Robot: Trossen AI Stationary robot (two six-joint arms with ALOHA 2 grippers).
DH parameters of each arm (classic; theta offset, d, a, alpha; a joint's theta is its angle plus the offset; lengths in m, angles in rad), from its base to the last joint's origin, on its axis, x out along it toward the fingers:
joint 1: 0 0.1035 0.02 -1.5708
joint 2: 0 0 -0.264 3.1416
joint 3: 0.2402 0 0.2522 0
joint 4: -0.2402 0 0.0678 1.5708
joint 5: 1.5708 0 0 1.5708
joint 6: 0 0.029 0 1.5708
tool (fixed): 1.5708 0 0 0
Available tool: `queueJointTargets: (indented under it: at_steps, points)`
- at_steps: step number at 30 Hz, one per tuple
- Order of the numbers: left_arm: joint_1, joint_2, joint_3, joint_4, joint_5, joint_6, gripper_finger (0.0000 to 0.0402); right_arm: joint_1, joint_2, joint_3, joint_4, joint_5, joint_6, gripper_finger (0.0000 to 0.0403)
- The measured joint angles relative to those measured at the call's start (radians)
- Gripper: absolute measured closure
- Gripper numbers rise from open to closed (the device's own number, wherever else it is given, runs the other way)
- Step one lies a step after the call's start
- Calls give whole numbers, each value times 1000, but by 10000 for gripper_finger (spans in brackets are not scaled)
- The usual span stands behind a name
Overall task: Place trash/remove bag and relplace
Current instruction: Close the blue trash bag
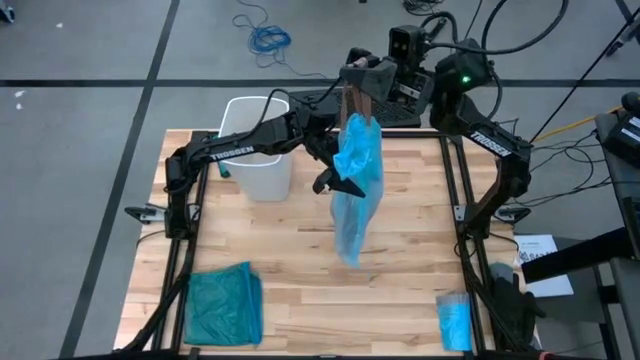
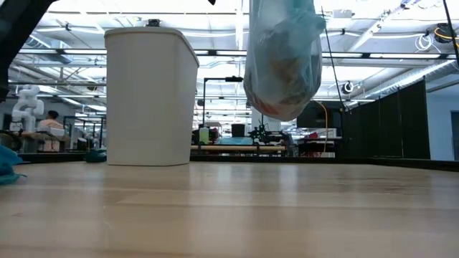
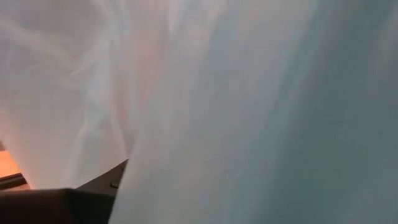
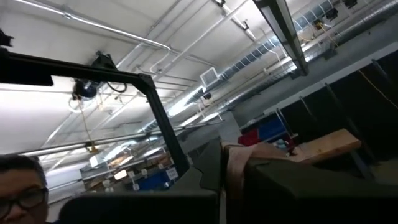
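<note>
My left gripper (image 1: 340,180) is pressed against the side of the bag (image 1: 357,175), jaws spread wide; its wrist view is filled with pale film, and I cannot confirm a grasp. The bag hangs free above the wooden table (image 1: 300,260), clear of the surface, its rounded bottom suspended in the low view (image 2: 281,68). Inside it, brownish trash (image 2: 287,72) shows through the film, settled at the bottom. My right gripper (image 1: 352,80) sits above the far table edge at the bag's gathered top, jaws fully closed; the neck rises to it, so it carries the load. The white bin (image 1: 258,145) stands upright at the far left of the table, beside my left arm. Nearer, a teal-green bag (image 1: 222,300) lies flat at the near left corner and a small folded blue packet (image 1: 455,322) at the near right.
</note>
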Motion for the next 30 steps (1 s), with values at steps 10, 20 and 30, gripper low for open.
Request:
queueJointTargets:
  at_steps: [10,20,30]
  points:
    - [43,-113,-6,-43,5,-24,117,3,-15,5,-76,-23,-31,403]
    - [73,-179,-6,-162,30,-5,117,2,-48,10,-306,-15,-119,403]
    - [109,-193,-4,-224,30,20,117,11,-59,10,-372,8,-144,403]
